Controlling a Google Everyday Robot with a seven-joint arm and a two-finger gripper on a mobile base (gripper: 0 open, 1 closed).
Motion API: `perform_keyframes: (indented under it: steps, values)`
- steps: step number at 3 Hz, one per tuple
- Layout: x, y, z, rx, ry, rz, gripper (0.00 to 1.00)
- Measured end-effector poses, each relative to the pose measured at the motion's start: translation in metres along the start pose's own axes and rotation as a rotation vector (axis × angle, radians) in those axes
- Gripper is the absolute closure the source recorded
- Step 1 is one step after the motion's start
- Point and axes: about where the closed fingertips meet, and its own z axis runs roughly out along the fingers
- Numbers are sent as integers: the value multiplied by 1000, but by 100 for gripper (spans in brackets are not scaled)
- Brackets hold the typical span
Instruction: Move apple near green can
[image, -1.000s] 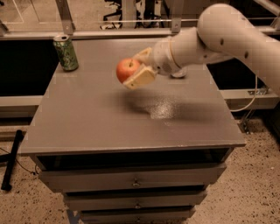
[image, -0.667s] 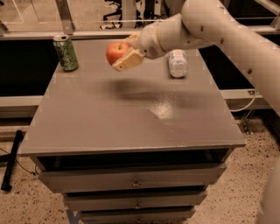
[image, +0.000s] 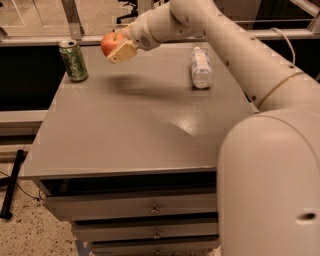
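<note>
The apple (image: 110, 43), round and red-orange, is held in my gripper (image: 118, 47), which is shut on it in the air above the far left part of the grey table (image: 140, 125). One cream finger (image: 123, 51) shows on the near side of the apple. The green can (image: 73, 60), with pale print and a silver top, stands upright at the table's far left corner. The apple hangs to the right of the can and a little above its top, not touching it.
A clear plastic bottle (image: 201, 67) with a white label lies on its side at the far right of the table. My white arm (image: 235, 55) reaches across from the right. Drawers (image: 150, 207) sit under the tabletop. A pale grey rail runs behind the table.
My gripper has carried the apple leftward and farther back across the table, from above its middle to close beside the green can. The can and bottle have not moved.
</note>
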Motion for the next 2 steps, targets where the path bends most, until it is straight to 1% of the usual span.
perform_keyframes:
  steps: [1,2]
  values:
    - [3,4,41,-37,33,24,100]
    - [4,11,73,-76,58,29,100]
